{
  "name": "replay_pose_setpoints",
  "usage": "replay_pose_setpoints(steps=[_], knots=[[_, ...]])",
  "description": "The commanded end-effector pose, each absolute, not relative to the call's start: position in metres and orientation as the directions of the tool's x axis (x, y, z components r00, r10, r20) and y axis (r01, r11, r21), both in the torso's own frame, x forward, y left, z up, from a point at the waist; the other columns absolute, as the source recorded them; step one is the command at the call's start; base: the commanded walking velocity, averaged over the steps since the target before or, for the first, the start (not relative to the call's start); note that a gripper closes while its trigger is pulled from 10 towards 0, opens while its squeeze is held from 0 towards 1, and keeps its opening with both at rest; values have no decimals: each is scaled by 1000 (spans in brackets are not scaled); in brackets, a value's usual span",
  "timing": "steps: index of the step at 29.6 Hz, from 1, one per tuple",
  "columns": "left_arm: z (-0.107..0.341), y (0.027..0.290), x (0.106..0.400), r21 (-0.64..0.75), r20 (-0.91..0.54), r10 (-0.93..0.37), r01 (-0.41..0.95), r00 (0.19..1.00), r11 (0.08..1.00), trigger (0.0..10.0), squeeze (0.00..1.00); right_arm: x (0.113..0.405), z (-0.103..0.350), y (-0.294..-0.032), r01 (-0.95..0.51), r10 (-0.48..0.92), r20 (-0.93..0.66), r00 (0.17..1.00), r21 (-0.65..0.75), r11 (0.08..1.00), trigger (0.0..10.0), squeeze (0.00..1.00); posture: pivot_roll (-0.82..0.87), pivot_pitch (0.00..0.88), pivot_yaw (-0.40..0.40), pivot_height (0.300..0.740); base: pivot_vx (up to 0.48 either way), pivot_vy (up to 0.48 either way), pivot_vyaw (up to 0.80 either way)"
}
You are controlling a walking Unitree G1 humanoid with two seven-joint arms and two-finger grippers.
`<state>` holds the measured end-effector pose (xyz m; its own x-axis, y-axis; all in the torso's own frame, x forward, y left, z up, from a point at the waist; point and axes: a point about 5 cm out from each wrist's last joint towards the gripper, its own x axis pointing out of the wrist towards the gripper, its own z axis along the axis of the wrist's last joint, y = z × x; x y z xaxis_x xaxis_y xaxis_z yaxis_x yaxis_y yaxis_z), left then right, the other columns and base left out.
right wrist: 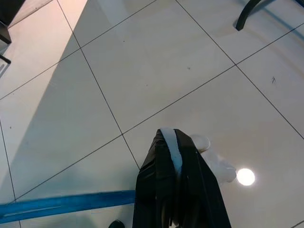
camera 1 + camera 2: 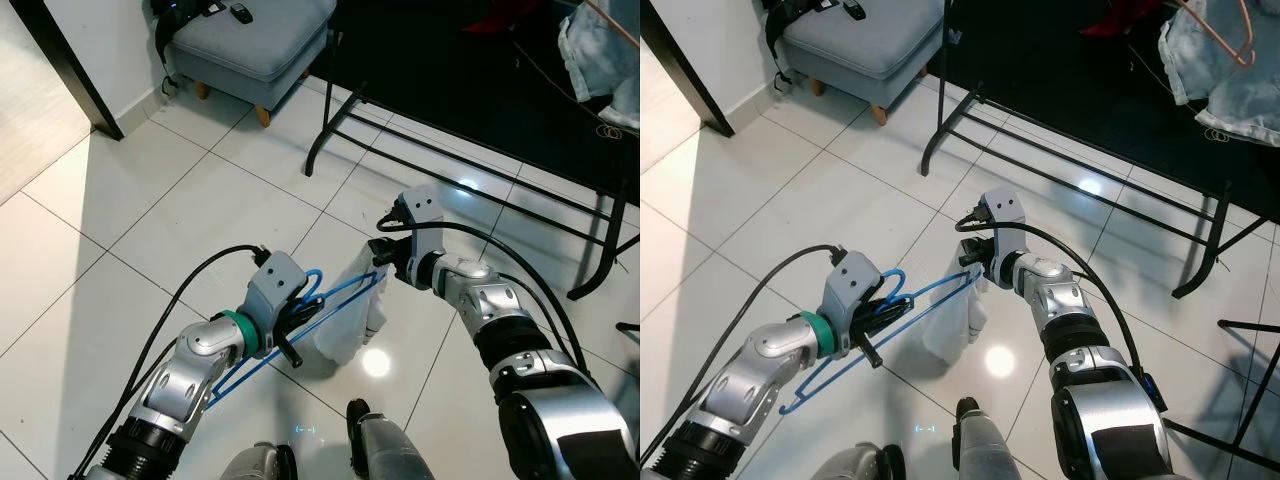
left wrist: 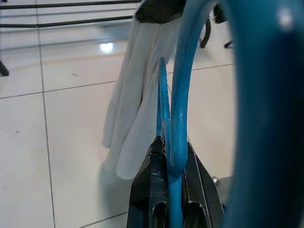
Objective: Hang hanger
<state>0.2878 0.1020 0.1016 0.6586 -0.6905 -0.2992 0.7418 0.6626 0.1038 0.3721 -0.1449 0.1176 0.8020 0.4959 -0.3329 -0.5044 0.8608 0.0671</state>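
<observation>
Over glossy white floor tiles (image 2: 150, 210), the left gripper (image 2: 290, 325) is clamped on the blue hanger (image 2: 930, 292). The right gripper (image 2: 975, 262) pinches the white cloth (image 2: 350, 315) hanging beside the hanger's far end. Beyond the fingers stand a black metal rack (image 2: 450, 130) and a grey footstool (image 2: 255, 40).

In the right wrist view we find the right gripper (image 1: 176, 147) with its two black fingers (image 1: 156, 180) pressed together on a fold of white cloth (image 1: 172, 145), a strip of which runs up between the tips. More of the cloth bulges out just beyond the fingers, above pale floor tiles (image 1: 152, 66) crossed by dark grout lines and bearing one bright light reflection. A blue hanger bar (image 1: 66, 203) runs in from the picture's edge towards the fingers, and a dark curved rack leg (image 1: 249, 12) stands on the tiles well apart from them.
</observation>
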Motion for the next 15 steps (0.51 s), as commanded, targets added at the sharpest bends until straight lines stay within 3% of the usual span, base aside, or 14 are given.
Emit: replay_pose_setpoints(steps=[1,15], knots=[[96,106,288,112,-320,-662,721,678,684,10000,0,372,119,-142,-517,506,-332,796,61,854,10000,0,-82,203,48,737,0,0,0],[103,125,280,98,-316,-687,743,655,663,10000,0,372,117,-145,-511,499,-340,797,58,857,10000,0,-74,205,47,737,0,0,0]])
